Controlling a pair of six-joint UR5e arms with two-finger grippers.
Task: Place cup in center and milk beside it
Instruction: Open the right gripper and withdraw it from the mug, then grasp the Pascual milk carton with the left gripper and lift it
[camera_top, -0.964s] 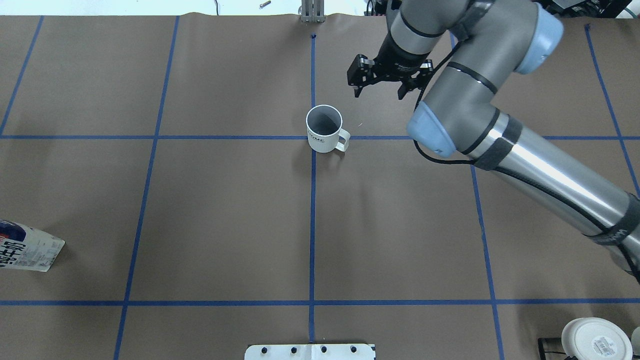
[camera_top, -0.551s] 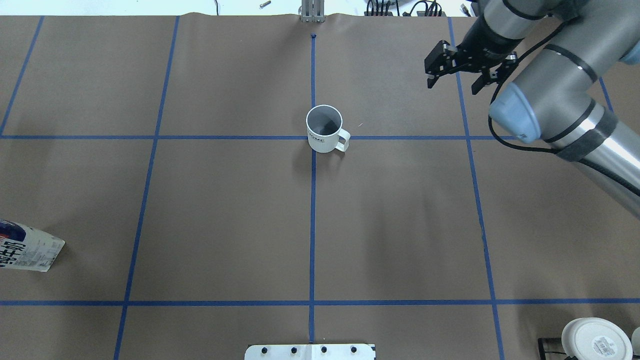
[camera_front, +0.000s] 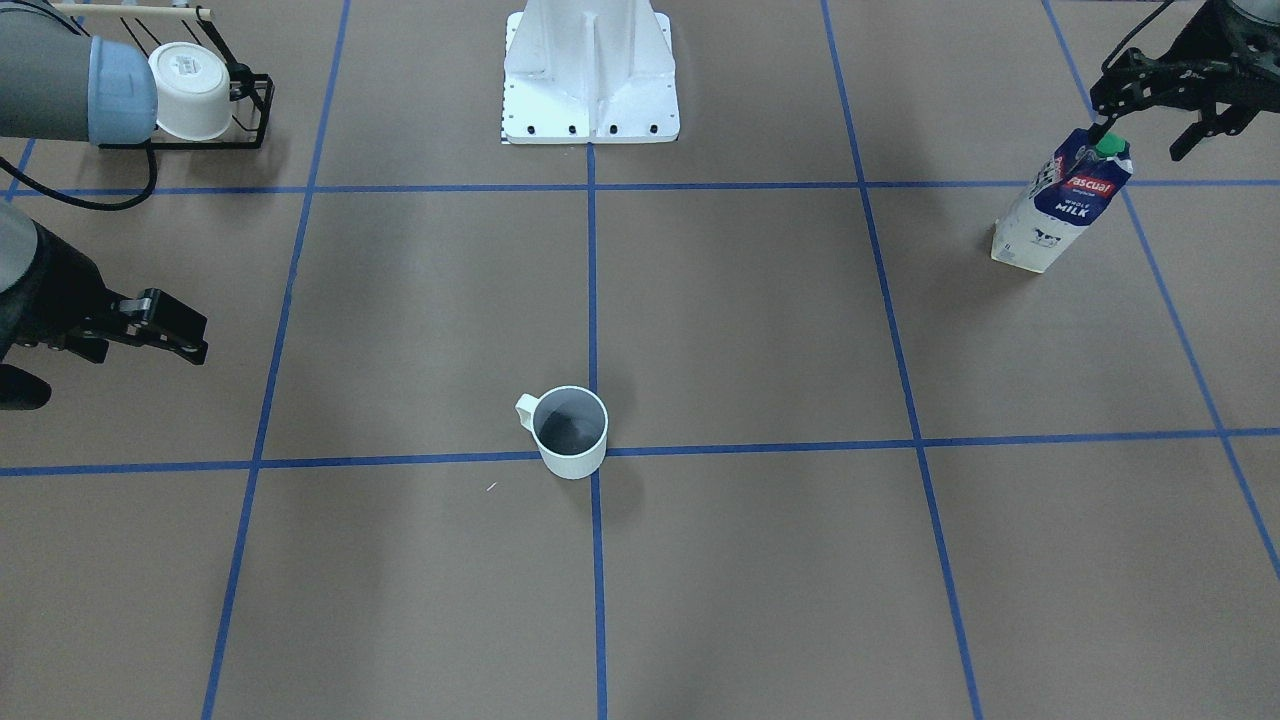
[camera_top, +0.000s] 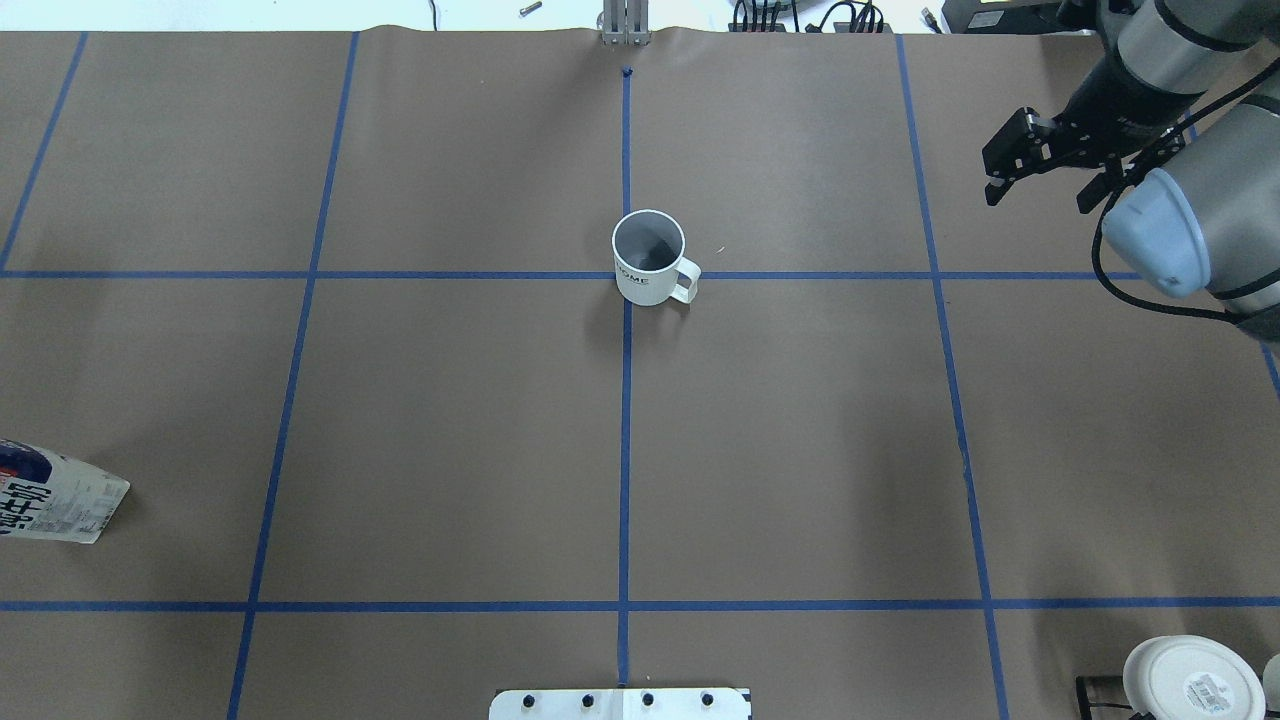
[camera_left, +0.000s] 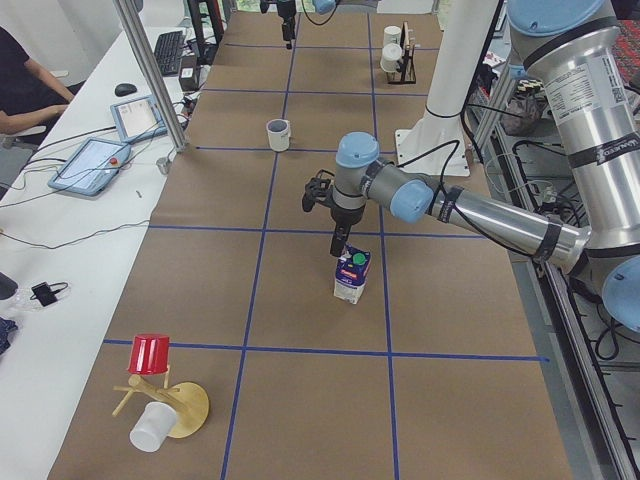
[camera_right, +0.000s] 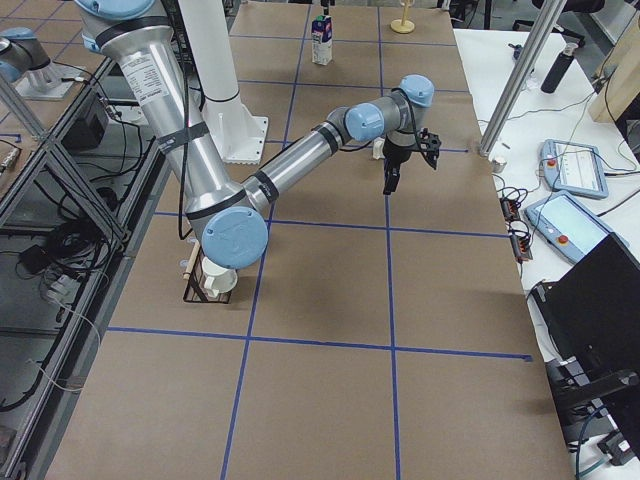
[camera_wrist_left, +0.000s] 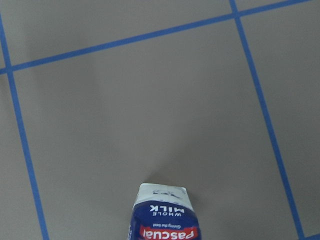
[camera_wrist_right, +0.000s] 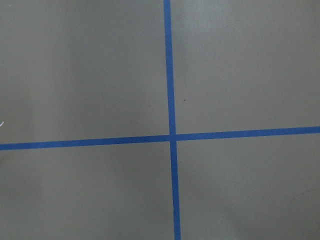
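The cup (camera_top: 650, 258), a white mug with a dark grey inside and small dark lettering on one side, stands upright on the center crossing (camera_top: 626, 275) of two blue tape lines; it also shows in the front view (camera_front: 572, 432). The milk (camera_front: 1062, 200) stands upright far to my left, cut off by the overhead view's edge (camera_top: 50, 495). My left gripper (camera_front: 1143, 130) is open and empty just above the carton's green cap. My right gripper (camera_top: 1038, 198) is open and empty, far right of the cup. The left wrist view shows the carton's printed front.
A black wire rack with a squat white cup (camera_top: 1190, 680) stands at the near right corner. The robot's white base plate (camera_front: 590, 70) sits at the near middle edge. A wooden stand with a red cup (camera_left: 150, 355) stands at the far left end.
My right arm has swung to the right, away from the cup, with its gripper still open. The cup and the milk have not moved.
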